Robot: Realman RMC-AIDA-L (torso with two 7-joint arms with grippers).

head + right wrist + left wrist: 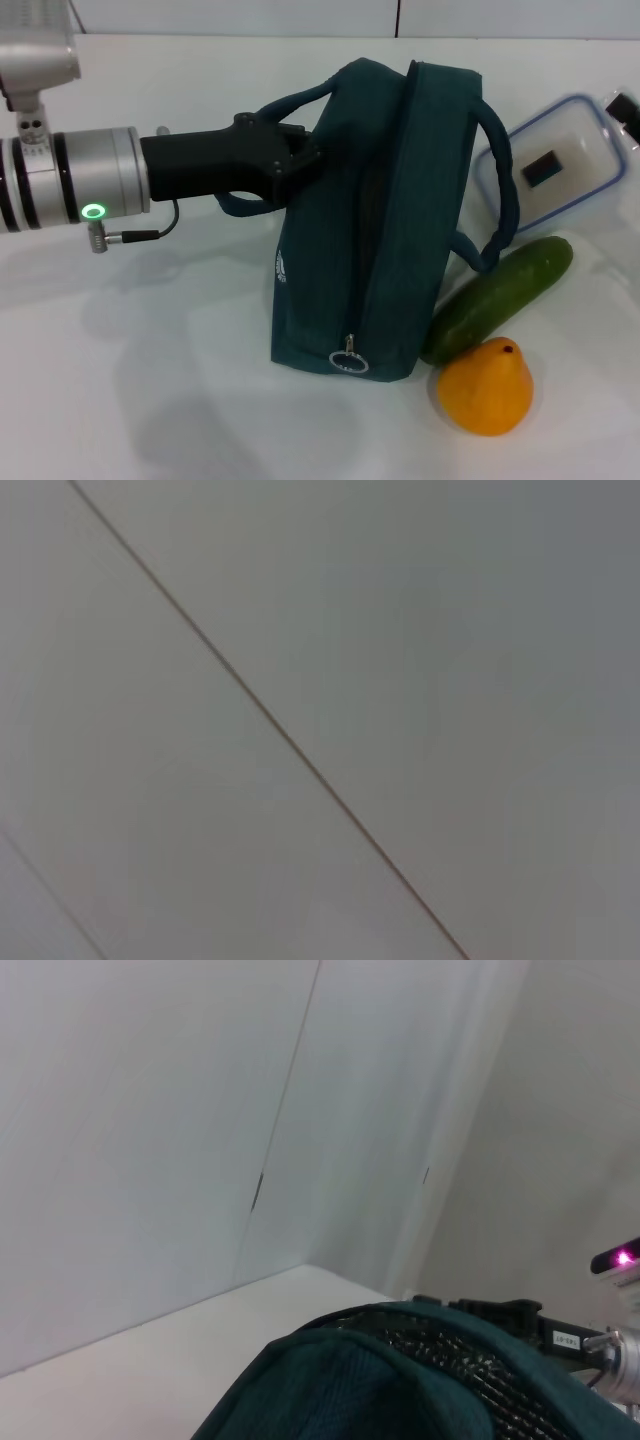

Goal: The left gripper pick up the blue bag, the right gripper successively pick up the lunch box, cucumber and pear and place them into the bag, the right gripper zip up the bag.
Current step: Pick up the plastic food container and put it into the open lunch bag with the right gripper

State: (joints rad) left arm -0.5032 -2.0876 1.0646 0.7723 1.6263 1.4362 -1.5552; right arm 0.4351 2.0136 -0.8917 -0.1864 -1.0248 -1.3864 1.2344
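Blue bag [385, 215] found upright on the white desk [150, 400], zipper mostly open, ring pull [349, 358] at its near end. Left claw [300, 158] seen against the bag's left side, closed on its fabric. Lunch box [552, 163] noted behind the bag's right side; cucumber [497, 298] touching the bag's right wall; pear [486, 386] just beside the cucumber's near end. Right claw [622, 106] barely glimpsed beyond the lunch box, nearly closed. Risks judged: fabric slipping on lift, bag tilting onto the cucumber.
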